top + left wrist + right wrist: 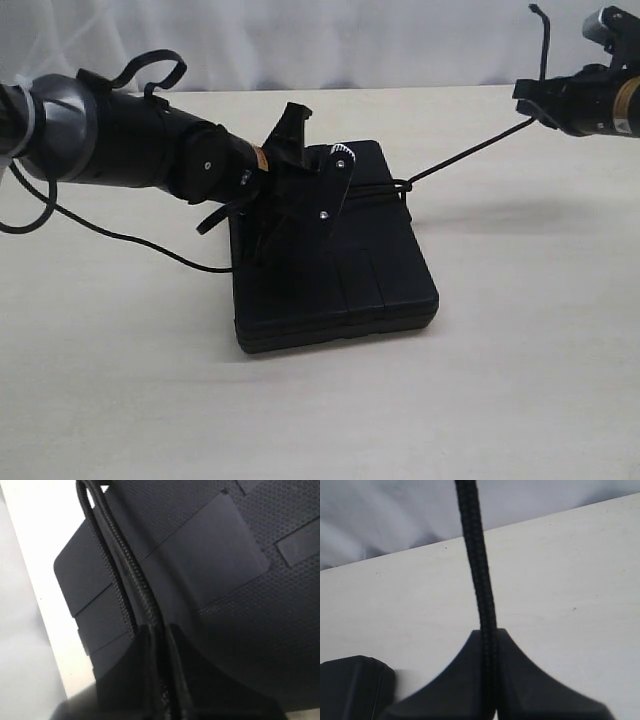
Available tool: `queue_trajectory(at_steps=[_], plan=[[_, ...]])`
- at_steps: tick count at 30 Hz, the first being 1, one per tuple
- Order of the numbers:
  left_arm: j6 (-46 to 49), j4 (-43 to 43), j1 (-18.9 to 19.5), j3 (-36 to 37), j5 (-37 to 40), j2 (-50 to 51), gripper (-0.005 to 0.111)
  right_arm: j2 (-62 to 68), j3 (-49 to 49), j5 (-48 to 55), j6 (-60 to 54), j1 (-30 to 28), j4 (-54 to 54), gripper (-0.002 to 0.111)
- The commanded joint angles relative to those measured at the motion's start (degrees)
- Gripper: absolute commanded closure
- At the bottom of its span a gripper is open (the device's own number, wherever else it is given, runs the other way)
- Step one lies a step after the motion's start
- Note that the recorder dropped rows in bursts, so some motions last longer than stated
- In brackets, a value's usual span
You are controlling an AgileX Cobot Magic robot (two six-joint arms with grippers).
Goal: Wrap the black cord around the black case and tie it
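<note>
Plainly, both grippers are clamped on the black cord [465, 152]. In the left wrist view the left gripper [162, 630] has its two dark, smooth fingers [200, 680] pressed together with no gap, and the cord [135, 575] comes out from between them and runs along the top of the black case [225, 555]. A second strand lies just beside the first there, the two forming a narrow loop near the case's far edge. In the right wrist view the right gripper [490, 635] is likewise closed tight on the cord [477, 565], which rises straight from the pinch above the table [570, 570].

From the exterior view we see the case [340, 280] lying flat near the middle of the pale table [520, 350]. The left gripper [330, 195] is down over the case's far half. The right gripper [530, 100] hangs in the air at the far right, well apart from the case. Between it and the case's right edge the cord is drawn in a straight, slanting line, meeting the case at a small knot-like crossing. A short end of cord sticks up above the right gripper.

The cord is round and braided, with a fine woven ribbing. The case is a flat rectangle of matte black plastic with rounded corners; up close its surface shows a dotted grain broken by smooth raised panels and straight grooves. The table is smooth and cream-coloured.
</note>
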Motion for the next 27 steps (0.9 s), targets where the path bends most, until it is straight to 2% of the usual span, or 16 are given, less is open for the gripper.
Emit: queue_trajectory(at_steps=[1,7,18,27], plan=[[-0.2,-0.2,0.0,0.1,0.3,1.6,0.107,-0.2,0.7,-0.9,-0.5,-2.0,0.5,0.104],[-0.1,4.3,0.0,0.1,0.7,3.8,0.107,0.9,1.0,0.7,-0.8,-2.0,-0.1,0.104],[-0.2,3.6,0.9,0.0,-1.2,3.3,0.107,0.9,1.0,2.4,-1.6,-2.1,-0.1,0.104],[-0.2,4.0,0.9,0.0,0.5,3.3,0.107,2.5,1.0,9.5,-1.8,-2.1,-0.1,0.104]])
